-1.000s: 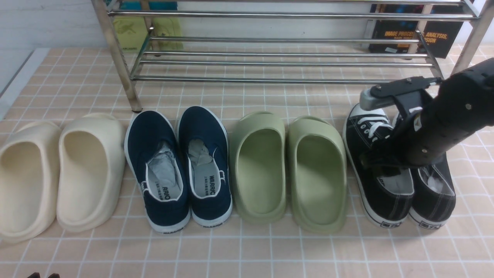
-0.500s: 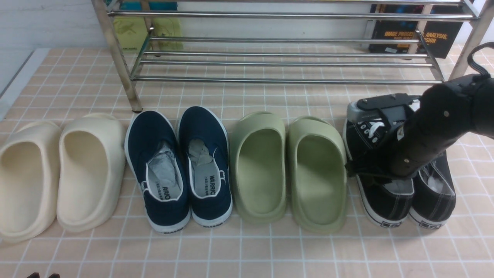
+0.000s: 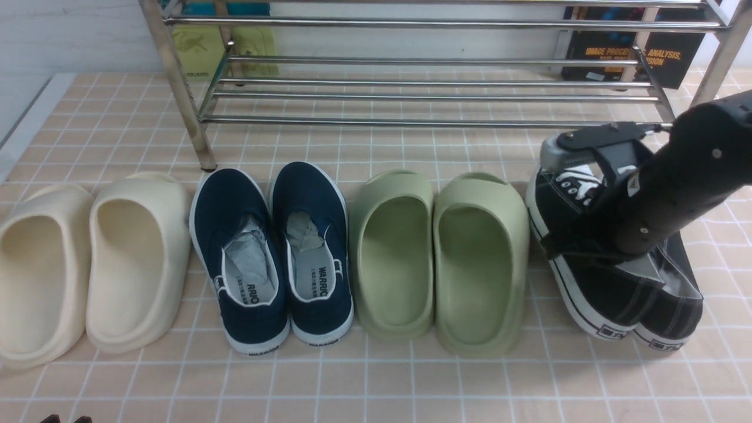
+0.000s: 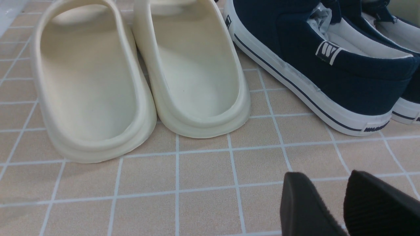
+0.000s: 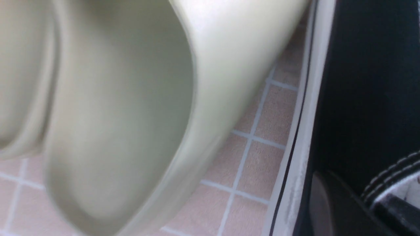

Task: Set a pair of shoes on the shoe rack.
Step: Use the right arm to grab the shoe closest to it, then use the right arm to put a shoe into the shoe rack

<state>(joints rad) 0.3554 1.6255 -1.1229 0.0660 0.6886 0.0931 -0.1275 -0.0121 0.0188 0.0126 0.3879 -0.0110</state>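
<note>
Four pairs are lined up, heels to robot, on the tiled floor [image 3: 376, 382], w/ the shoe rack [image 3: 179, 88] set just behind, so a pair can be moved straight fwd onto its tubes. No footwear is seen on the rack's lower shelf. From robot's left are laid: cream slippers [image 3: 141, 252], navy slip-ons [image 3: 305, 194], green slippers [image 3: 482, 258], and the pair of shoes [image 3: 605, 299] at far right, in front of the rack near its right leg. Sneakers are seen canted, the left one's heel seemingly raised off the tile; this is judged to be the start of a lift. Right gripper [image 5: 354, 193] is clamped on a sneaker collar: one finger [image 5: 328, 209] outside the canvas, the other inside by the grey lining. Collar was prob. picked as the one thin, firm edge; only one shoe is pinched. Left gripper [image 4: 328, 178] is held w/ fingers apart, nothing btwn them, low over bare tile near the cream pair, prob. parked out of the way.
</note>
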